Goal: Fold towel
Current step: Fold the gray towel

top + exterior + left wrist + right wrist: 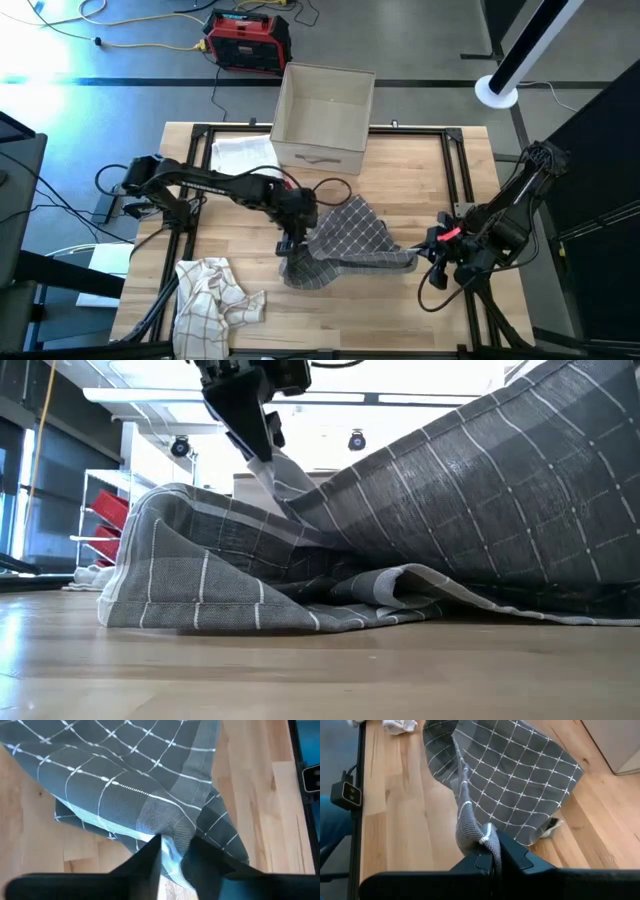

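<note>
A grey towel with white checks (348,243) lies bunched near the middle of the wooden table, its near part (250,600) resting on the wood. My left gripper (292,240) is shut on the towel's left side. My right gripper (425,252) is shut on the towel's right end. In the low view the left gripper (258,455) comes down from above into the cloth. The towel's right side (500,490) rises from the table toward the right gripper. My left gripper pinches a bunched fold of the towel (172,842) between its two fingers, coming from above and slanting down. The cloth below the hold lies on the table. My right gripper pinches a gathered corner of the towel (477,840) between its fingers, roughly level from the table's right side. The cloth runs from the hold back to the table.
A cream towel with brown checks (212,298) lies crumpled at the near left. A white cloth (240,155) lies at the far left beside an open cardboard box (323,115) at the far edge. Bare wood shows along the near edge.
</note>
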Action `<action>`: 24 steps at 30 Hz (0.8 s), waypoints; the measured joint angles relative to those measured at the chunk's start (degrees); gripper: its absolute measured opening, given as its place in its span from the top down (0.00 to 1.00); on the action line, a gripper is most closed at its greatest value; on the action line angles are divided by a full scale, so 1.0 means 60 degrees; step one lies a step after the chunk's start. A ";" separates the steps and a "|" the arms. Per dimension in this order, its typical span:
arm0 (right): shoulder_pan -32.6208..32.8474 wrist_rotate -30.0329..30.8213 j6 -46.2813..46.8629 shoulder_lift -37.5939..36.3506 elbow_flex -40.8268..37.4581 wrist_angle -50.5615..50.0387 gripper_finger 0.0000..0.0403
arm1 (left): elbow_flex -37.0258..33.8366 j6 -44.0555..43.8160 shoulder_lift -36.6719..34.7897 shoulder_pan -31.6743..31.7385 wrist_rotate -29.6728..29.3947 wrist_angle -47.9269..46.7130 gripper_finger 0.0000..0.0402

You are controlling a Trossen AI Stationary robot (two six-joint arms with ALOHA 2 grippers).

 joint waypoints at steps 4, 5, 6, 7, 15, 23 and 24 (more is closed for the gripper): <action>0.0000 0.0091 0.0043 -0.0038 0.0000 -0.0227 1.00 | 0.0004 0.0295 0.0025 0.0000 -0.0545 -0.0699 0.65; 0.0000 0.0083 0.0117 -0.0070 0.0000 -0.0341 1.00 | 0.0004 0.0345 0.0025 0.0000 -0.0832 -0.0880 0.63; 0.0000 0.0055 0.0225 -0.0081 0.0000 -0.0463 1.00 | 0.0004 0.0378 0.0025 0.0000 -0.1115 -0.1035 0.61; 0.0000 -0.0032 0.0297 -0.0084 0.0000 -0.0596 1.00 | 0.0004 0.0387 0.0025 0.0000 -0.1326 -0.1188 0.60; 0.0000 -0.0028 0.0403 -0.0080 0.0000 -0.0816 1.00 | 0.0004 0.1853 0.0025 -0.0474 -0.2316 -0.1322 0.56; 0.0000 0.0240 0.0331 -0.0080 0.0000 -0.0823 1.00 | -0.0177 0.1729 0.0025 -0.1179 -0.4359 -0.1392 0.56; 0.0000 0.0253 0.0329 -0.0080 0.0000 -0.0823 1.00 | -0.0193 0.1547 0.0025 -0.1274 -0.4378 -0.1520 0.56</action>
